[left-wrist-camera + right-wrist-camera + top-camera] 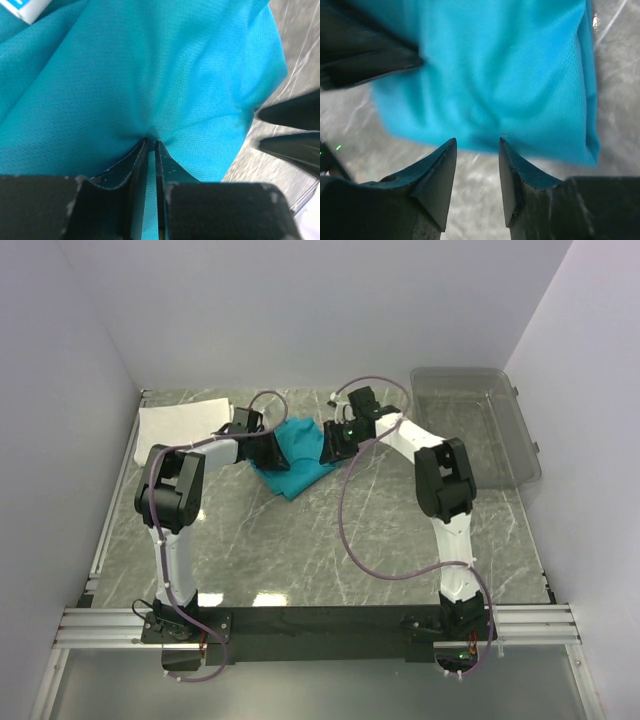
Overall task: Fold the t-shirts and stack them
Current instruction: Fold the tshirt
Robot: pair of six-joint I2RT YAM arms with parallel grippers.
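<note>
The teal t-shirt (300,455) lies bunched and partly folded on the marble table (380,530), between the two grippers. My left gripper (272,445) is shut on the teal t-shirt (125,85) at its left side, pinching a fold; the white neck label (30,7) shows at the top left. My right gripper (333,445) is open at the shirt's right edge; in the right wrist view the gripper (477,142) has its tips at the hem of the shirt (510,75), gripping nothing. The white folded piece (180,423) lies at the back left.
A clear plastic bin (480,430) stands at the back right. White walls enclose the table on three sides. The right gripper's fingers (290,127) show in the left wrist view; the left gripper's fingers (360,55) show in the right wrist view.
</note>
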